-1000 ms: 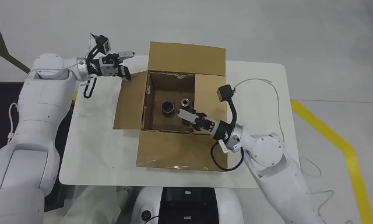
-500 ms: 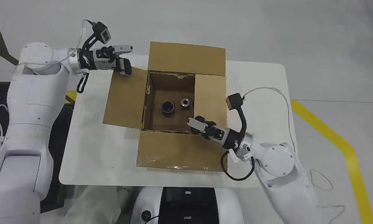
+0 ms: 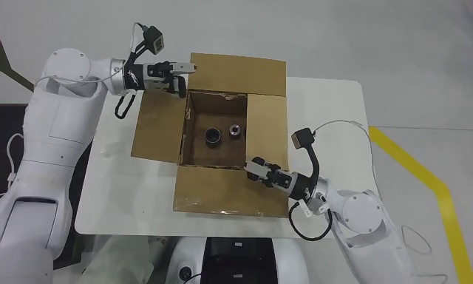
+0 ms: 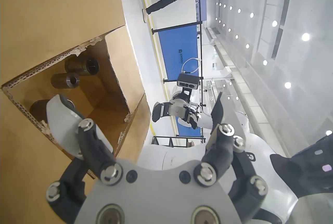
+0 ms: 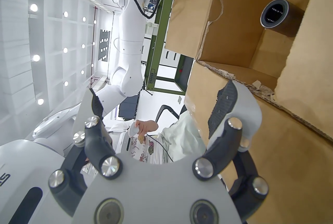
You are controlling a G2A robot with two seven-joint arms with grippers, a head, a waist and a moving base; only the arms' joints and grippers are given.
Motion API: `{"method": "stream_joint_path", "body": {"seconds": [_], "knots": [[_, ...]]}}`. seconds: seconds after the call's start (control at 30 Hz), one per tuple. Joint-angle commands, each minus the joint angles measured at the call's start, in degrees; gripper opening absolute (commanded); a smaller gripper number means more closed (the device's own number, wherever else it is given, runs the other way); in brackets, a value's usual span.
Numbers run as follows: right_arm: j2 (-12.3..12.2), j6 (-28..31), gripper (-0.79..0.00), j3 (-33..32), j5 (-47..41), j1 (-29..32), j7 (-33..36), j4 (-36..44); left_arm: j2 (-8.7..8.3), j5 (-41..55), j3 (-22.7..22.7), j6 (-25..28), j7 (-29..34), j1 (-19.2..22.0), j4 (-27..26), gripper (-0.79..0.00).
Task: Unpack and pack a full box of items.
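Observation:
An open cardboard box (image 3: 236, 73) stands mid-table with its flaps spread out. On its floor lie a dark cylinder (image 3: 213, 136) and a smaller metal cylinder (image 3: 235, 130). My left gripper (image 3: 185, 78) hovers open and empty by the box's far-left corner, above the left flap. In its wrist view the left gripper (image 4: 140, 115) looks past the box wall (image 4: 52, 1) at three cylinders, one of them a dark sleeve (image 4: 82, 66). My right gripper (image 3: 253, 169) is open and empty over the near flap, at the opening's edge. From the right gripper (image 5: 160, 105) the dark cylinder (image 5: 275, 14) lies deep inside.
The white table (image 3: 332, 114) has bare room to the right of the box and a strip to the left. Crumpled white plastic (image 3: 111, 258) hangs off the near-left edge. The near flap (image 3: 222, 191) reaches almost to the table's front.
My left gripper has swung right, from beyond the left flap to the box's far-left corner. My right gripper has drawn back out of the box interior to the near flap.

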State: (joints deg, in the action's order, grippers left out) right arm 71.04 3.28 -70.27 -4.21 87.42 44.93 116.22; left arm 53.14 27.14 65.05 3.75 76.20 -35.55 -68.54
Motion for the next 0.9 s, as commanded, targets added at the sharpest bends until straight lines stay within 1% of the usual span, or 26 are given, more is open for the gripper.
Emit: {"method": "stream_joint_path", "body": {"seconds": [0.0,0.57,0.63,0.73,0.87], "knots": [[0.0,0.0,0.0,0.0,0.0,0.0,0.0,0.0,0.02,-0.4,-0.1,-0.6,-1.2,-0.3,-0.6,0.0],[0.0,-0.2,0.0,0.1,-0.1,0.0,-0.2,-0.2,0.01,-0.5,0.0,-0.6,-1.7,-0.4,-0.7,0.0],[0.0,-0.9,0.0,0.4,-0.4,0.1,-1.1,-0.1,-0.08,-1.2,0.2,-1.3,-3.2,-0.9,-2.1,0.0],[-0.1,-1.2,0.0,0.3,-0.6,0.8,-1.8,0.6,-0.34,-3.4,0.2,-3.5,-3.5,-1.1,-5.7,0.0],[-0.5,-1.3,0.0,-0.4,-0.8,3.3,-1.9,2.4,-0.29,-6.4,-1.3,-6.8,-4.0,-0.8,-10.7,0.0]]}}
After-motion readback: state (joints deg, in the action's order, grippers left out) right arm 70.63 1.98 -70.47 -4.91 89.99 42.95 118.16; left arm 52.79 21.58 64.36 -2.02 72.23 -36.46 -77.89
